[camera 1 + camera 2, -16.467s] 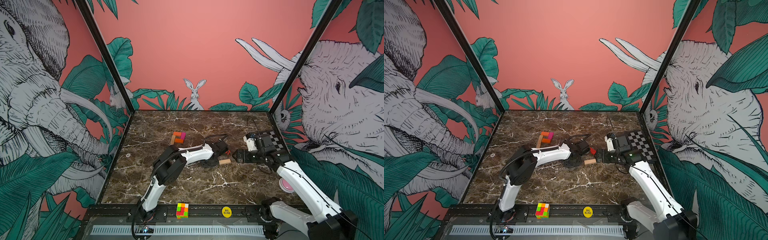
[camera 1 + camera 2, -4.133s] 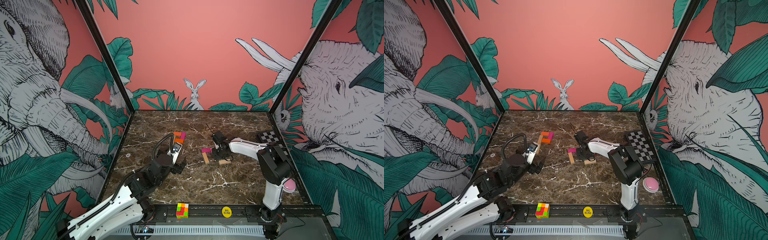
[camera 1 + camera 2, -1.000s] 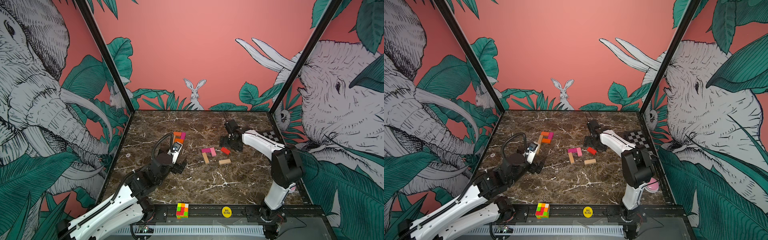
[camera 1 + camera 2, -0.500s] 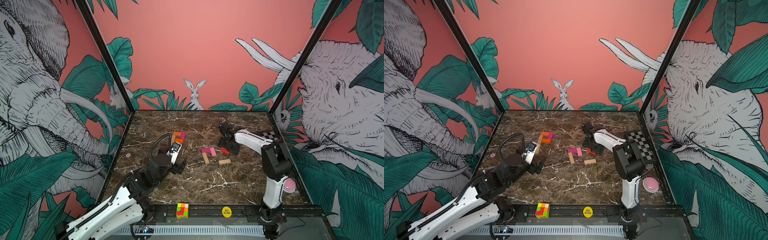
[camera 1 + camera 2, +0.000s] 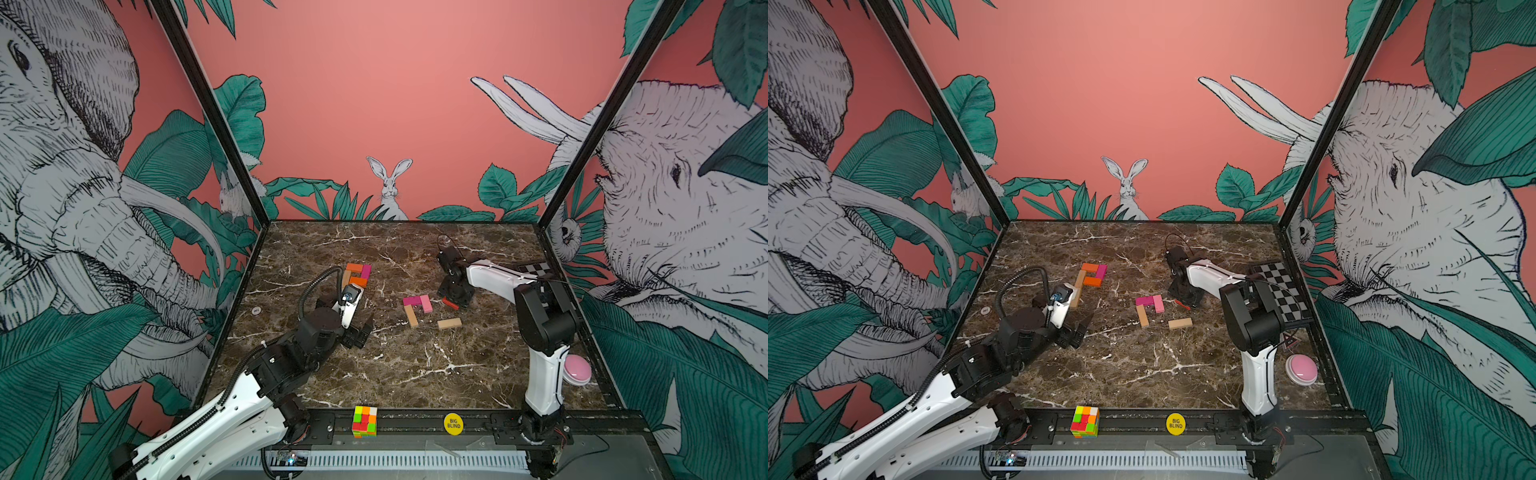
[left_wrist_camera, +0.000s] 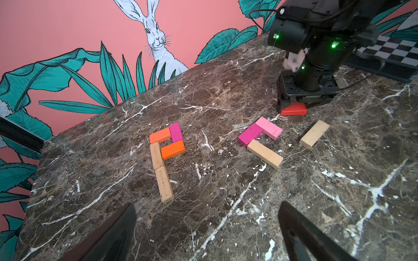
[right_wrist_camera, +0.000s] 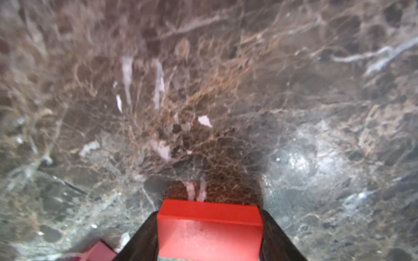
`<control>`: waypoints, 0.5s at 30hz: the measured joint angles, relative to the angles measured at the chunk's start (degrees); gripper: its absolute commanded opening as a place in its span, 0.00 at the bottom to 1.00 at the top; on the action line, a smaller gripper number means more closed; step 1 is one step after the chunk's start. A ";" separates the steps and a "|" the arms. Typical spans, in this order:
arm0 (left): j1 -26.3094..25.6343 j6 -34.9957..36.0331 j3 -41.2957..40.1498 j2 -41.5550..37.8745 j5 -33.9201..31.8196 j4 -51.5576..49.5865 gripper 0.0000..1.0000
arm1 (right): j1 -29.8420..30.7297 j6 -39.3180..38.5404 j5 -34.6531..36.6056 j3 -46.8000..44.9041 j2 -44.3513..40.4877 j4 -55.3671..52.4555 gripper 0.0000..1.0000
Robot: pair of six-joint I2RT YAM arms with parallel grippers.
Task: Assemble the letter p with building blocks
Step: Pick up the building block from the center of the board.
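Red block (image 7: 210,228), right tool (image 7: 209,215) clamped (on marble (image 7: 226,90))

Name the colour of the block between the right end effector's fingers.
The block is red; the right wrist view shows it best.

On the table (image 5: 415,365), a five-block group (image 5: 358,281) lies left of centre, toward the far side. A three-block group (image 5: 424,303) sits to its right, near the middle. A lone block (image 5: 449,323) lies just right of that group and nearer. Right of the three-block group and slightly farther, a pinched block (image 6: 293,110) sits between the right gripper's (image 5: 456,296) fingers, which touch its sides. The left gripper (image 5: 359,332) hangs on the near side of the five-block group. A cube (image 5: 364,421) stands on the near rail (image 5: 415,424) with a badge (image 5: 453,423) to its right. At the right edge, a board (image 5: 1279,291) lies far and a button (image 5: 1302,369) near.
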 measured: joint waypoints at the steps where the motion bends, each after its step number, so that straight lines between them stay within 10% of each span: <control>1: 0.00 0.00 0.00 0.00 0.00 -0.02 1.00 | -0.17 -0.04 -0.33 -0.57 -0.39 0.61 0.58; 15: 0.00 -0.02 0.00 0.00 0.02 -0.02 1.00 | 0.26 -7.74 0.22 -3.43 -3.32 2.21 0.54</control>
